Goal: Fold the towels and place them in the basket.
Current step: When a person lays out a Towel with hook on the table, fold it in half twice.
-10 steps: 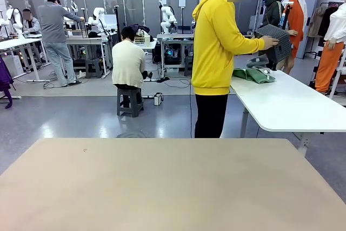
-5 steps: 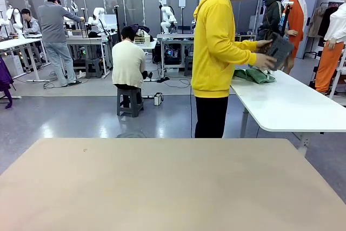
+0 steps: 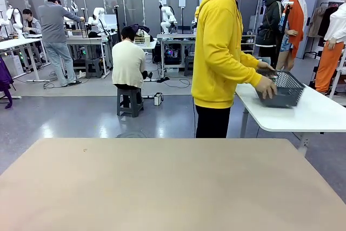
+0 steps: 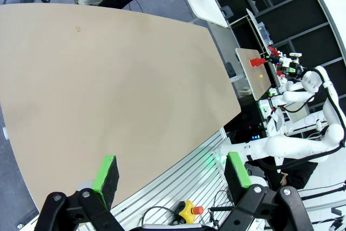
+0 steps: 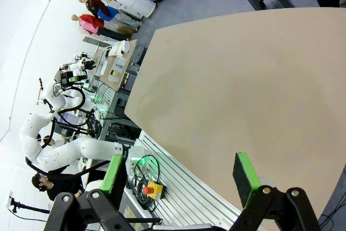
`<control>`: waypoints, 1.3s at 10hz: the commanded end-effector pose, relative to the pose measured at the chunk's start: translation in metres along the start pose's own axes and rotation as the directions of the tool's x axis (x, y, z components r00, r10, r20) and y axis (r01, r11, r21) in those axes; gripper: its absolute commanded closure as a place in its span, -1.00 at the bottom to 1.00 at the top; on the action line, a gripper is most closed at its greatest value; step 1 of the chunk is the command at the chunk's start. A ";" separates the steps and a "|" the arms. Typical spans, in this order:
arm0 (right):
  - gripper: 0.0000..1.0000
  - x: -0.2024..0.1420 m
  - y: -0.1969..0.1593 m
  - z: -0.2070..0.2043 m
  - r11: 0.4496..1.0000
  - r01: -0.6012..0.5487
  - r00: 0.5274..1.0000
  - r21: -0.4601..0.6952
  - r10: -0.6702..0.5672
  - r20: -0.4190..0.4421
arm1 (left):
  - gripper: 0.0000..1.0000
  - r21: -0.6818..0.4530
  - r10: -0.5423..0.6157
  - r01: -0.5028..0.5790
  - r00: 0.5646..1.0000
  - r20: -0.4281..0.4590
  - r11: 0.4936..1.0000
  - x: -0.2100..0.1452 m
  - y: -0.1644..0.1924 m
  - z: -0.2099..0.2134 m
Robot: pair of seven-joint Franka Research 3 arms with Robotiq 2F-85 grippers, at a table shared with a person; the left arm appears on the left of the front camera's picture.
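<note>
A person in a yellow hoodie point(image 3: 219, 47) stands beyond my beige table point(image 3: 173, 182) and holds the dark grey basket point(image 3: 282, 88) level with both hands, low over a white side table point(image 3: 313, 113). The towels are hidden from view. In the left wrist view my left gripper point(image 4: 172, 171) hangs open off the table's near edge, with nothing between its green pads point(image 4: 106, 172). My right gripper point(image 5: 178, 176) is likewise open, with nothing between its green pads, and it hangs past the table's edge point(image 5: 162, 150) in the right wrist view.
Below the grippers runs an aluminium rail frame with a yellow box and its red stop button point(image 4: 189, 209), also seen as the stop button point(image 5: 148, 189). Farther off, a seated person on a stool point(image 3: 128, 74) and other workbenches fill the room.
The person has brought the basket down from a raised, tilted hold to a level one nearer the white table's front. The green towels on that table no longer show.
</note>
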State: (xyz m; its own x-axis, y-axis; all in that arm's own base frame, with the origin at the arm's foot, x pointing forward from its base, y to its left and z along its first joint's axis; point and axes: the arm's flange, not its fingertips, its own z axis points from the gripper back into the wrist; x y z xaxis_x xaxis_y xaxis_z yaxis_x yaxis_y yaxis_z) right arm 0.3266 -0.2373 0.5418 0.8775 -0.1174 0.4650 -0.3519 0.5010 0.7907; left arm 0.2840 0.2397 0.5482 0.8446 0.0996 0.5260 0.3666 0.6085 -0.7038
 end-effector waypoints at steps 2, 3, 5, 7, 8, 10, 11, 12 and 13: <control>-1.00 0.000 0.000 0.001 1.000 -0.017 1.000 0.006 0.017 0.001 | -1.00 -0.009 -0.013 0.013 1.000 0.003 1.000 0.002 -0.002 0.002; -1.00 0.000 0.000 0.001 1.000 -0.017 1.000 0.006 0.017 0.001 | -1.00 -0.009 -0.013 0.013 1.000 0.003 1.000 0.002 -0.002 0.002; -1.00 0.000 0.000 0.001 1.000 -0.017 1.000 0.006 0.017 0.001 | -1.00 -0.009 -0.013 0.013 1.000 0.003 1.000 0.002 -0.002 0.002; -1.00 0.000 0.000 0.001 1.000 -0.017 1.000 0.006 0.017 0.001 | -1.00 -0.009 -0.013 0.013 1.000 0.003 1.000 0.002 -0.002 0.002; -1.00 0.000 0.000 0.001 1.000 -0.017 1.000 0.006 0.017 0.001 | -1.00 -0.009 -0.013 0.013 1.000 0.003 1.000 0.002 -0.002 0.002; -1.00 0.000 0.000 0.001 1.000 -0.017 1.000 0.006 0.017 0.001 | -1.00 -0.009 -0.013 0.013 1.000 0.003 1.000 0.002 -0.002 0.002; -1.00 0.000 0.000 0.001 1.000 -0.017 1.000 0.006 0.017 0.001 | -1.00 -0.009 -0.013 0.013 1.000 0.003 1.000 0.002 -0.002 0.002; -1.00 0.000 0.000 0.001 1.000 -0.017 1.000 0.006 0.017 0.001 | -1.00 -0.009 -0.013 0.013 1.000 0.003 1.000 0.002 -0.002 0.002; -1.00 0.000 0.000 0.001 1.000 -0.017 1.000 0.006 0.017 0.001 | -1.00 -0.009 -0.013 0.013 1.000 0.003 1.000 0.002 -0.002 0.002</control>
State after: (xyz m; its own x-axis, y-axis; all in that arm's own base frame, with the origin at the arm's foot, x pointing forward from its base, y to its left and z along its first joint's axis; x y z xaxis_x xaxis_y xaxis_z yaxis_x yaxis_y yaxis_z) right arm 0.3266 -0.2373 0.5418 0.8775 -0.1174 0.4650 -0.3519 0.5011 0.7906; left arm 0.2840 0.2397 0.5482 0.8446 0.0996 0.5260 0.3666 0.6085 -0.7038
